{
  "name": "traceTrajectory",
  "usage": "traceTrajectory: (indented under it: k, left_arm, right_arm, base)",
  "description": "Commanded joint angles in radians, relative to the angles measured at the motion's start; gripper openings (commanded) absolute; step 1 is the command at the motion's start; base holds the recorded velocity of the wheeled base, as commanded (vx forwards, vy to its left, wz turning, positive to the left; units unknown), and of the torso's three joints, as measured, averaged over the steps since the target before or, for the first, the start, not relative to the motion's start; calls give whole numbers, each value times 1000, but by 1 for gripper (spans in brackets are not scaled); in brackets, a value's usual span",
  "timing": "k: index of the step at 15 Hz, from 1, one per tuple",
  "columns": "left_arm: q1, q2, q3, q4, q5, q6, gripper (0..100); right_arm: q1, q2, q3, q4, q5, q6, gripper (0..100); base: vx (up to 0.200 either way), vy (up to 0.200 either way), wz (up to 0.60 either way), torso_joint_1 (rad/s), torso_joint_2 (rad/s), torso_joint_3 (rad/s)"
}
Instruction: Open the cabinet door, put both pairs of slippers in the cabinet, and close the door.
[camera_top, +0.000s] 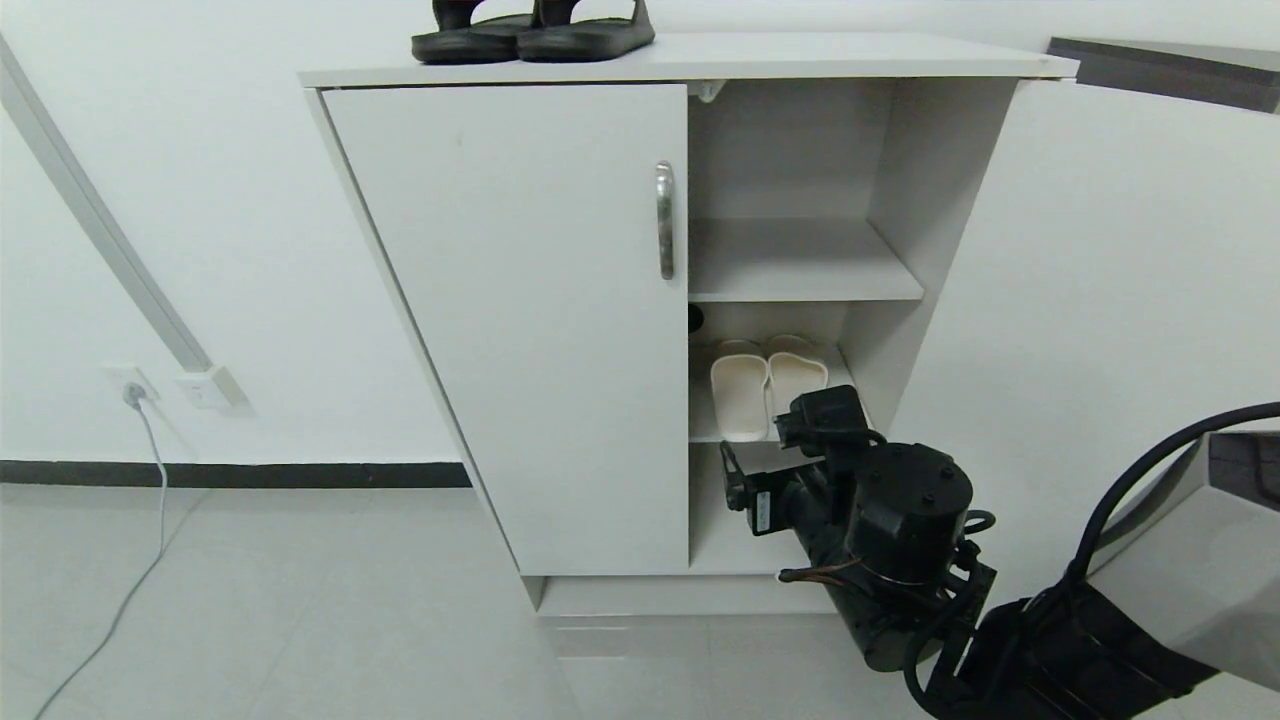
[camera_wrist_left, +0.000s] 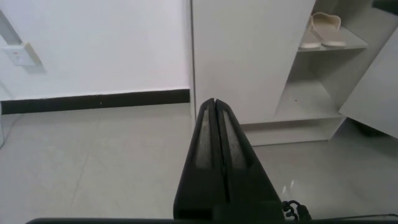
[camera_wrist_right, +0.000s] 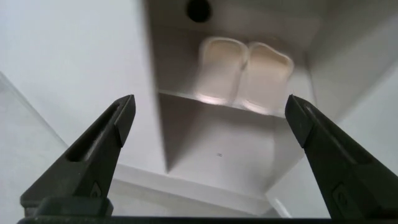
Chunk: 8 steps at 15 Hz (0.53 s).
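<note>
Your white slippers (camera_top: 765, 385) are already inside the cabinet (camera_top: 940, 170), on the lower shelf (camera_top: 700, 428) of the open right half. They lie flat, side by side and touching. Their long axes run front to back, with the strap ends toward the back panel and the rounded heels toward you. They look like smooth, soft moulded foam, cream-coloured with thick rims.

The black slippers (camera_top: 535, 35) sit on the cabinet's top board near its front edge, over the left door (camera_top: 520, 320). They are matte, chunky-soled and sit side by side. The picture's edge cuts them, so you cannot tell which way they point.

The right door (camera_top: 1100, 300) stands swung wide open. The left door is shut, a flat white laminate panel with a slim, upright, curved metal handle (camera_top: 664, 220). The upper shelf (camera_top: 800, 265) is a plain white board. A small, dark, round hole (camera_wrist_right: 199, 7) shows in the back panel just above the white pair.

Your right claw (camera_wrist_right: 210, 102) is spread wide and grips nothing. It sits in front of the bottom compartment, below the white slippers and apart from them. Your left claw (camera_wrist_left: 214, 102) is pressed together, its two black fingers meeting flat. It hangs over the pale tiled floor (camera_top: 300, 600), well apart from the cabinet.
</note>
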Motion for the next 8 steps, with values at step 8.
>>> traceTrajectory:
  k: [8]
  left_arm:
    - [1,1,0,0,0,0,0]
  right_arm:
    - [-1,10,27,-1,7,-28,100]
  base:
    - [0,200,0,-1,2,-1]
